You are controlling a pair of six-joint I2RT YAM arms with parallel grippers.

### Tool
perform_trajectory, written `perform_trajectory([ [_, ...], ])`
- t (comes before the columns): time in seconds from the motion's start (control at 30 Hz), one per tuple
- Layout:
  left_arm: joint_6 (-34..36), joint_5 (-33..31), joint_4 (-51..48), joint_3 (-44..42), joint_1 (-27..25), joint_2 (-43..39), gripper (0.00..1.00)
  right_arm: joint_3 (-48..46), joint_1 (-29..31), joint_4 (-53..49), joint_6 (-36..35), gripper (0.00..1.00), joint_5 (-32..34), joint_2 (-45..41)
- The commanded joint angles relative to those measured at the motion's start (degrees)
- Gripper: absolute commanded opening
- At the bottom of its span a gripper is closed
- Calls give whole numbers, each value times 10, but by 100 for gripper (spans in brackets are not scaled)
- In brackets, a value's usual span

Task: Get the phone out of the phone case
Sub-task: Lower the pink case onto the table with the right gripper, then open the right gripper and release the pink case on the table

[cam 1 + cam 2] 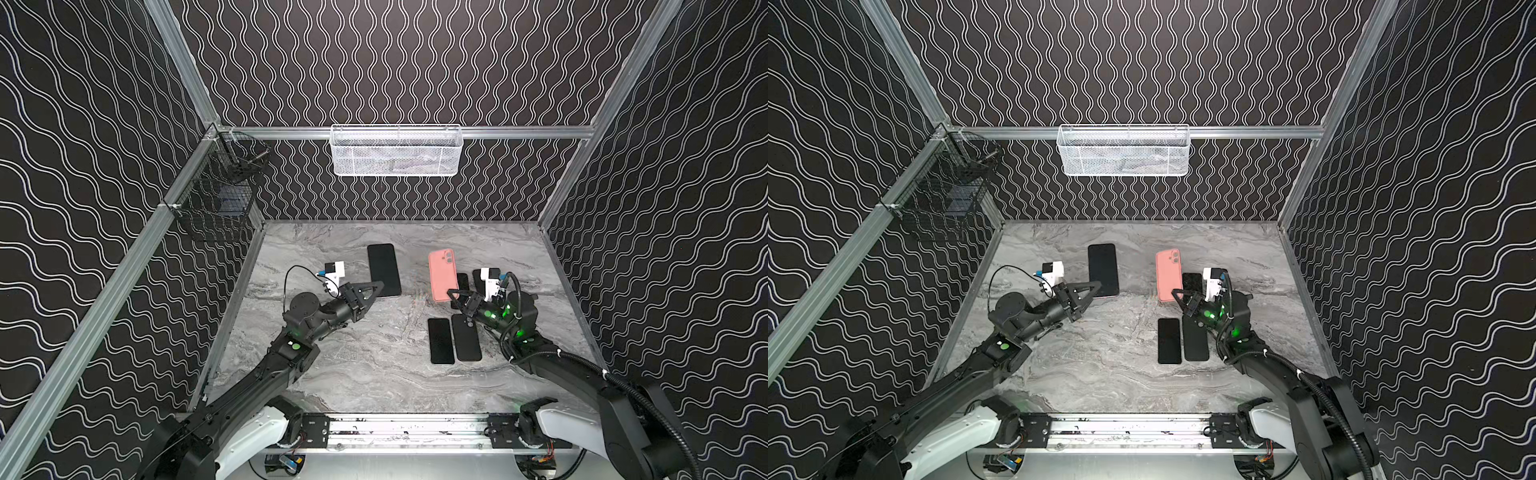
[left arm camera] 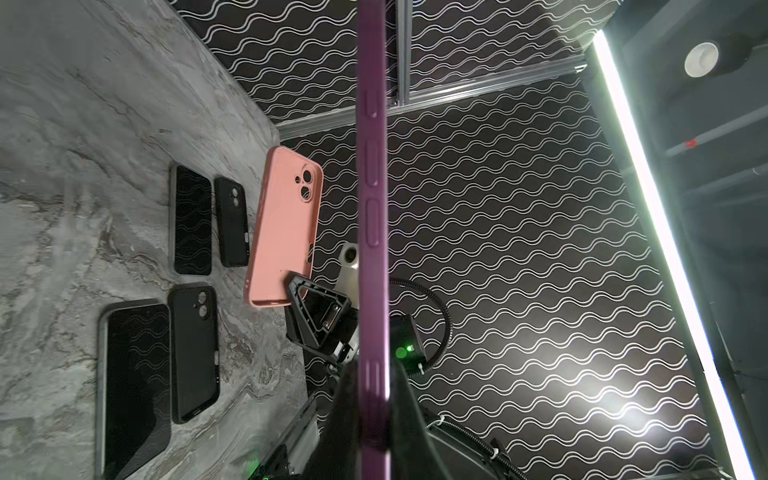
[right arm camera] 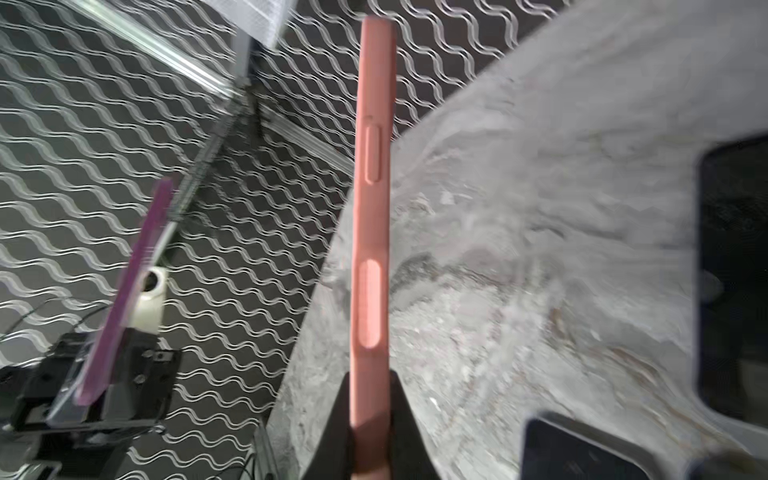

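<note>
A: Purple-cased phone [image 2: 372, 187] is showing edge-on right at the left wrist lens. What is gripping it?
B: Left end effector [image 1: 379, 286] is pinching its near end, left of centre in both top views.
A: And the right one?
B: Right end effector [image 1: 450, 293] is pinching the pink case [image 1: 441, 272], just right of centre, over the surface [image 1: 374, 374].

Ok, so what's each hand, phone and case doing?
Left hand, shut on purple-edged phone.
Right hand, shut on pink case.
Purple-edged phone, screen up.
Pink case, open side up.
Near black phone, screen up.
Near black case, open side up.
Far black phone, screen up.
Far black case, open side up.
</note>
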Motion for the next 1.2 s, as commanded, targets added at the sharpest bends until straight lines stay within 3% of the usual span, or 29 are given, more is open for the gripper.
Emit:
perform_trajectory([
  [0.0,20,25,33,-13,24,-5,0,11,0,-64,3,11,2,34],
  [0.2,7,64,58,-38,73,-5,0,5,9,12,72,10,33,107],
  [0.83,-31,130,173,-79,145,47,0,81,71,50,106,15,114,259],
  [0.97,-23,141,168,-74,153,52,0,97,88,46,105,20,126,278],
  [1.17,2,149,139,-76,159,51,0,102,100,41,102,38,149,292],
])
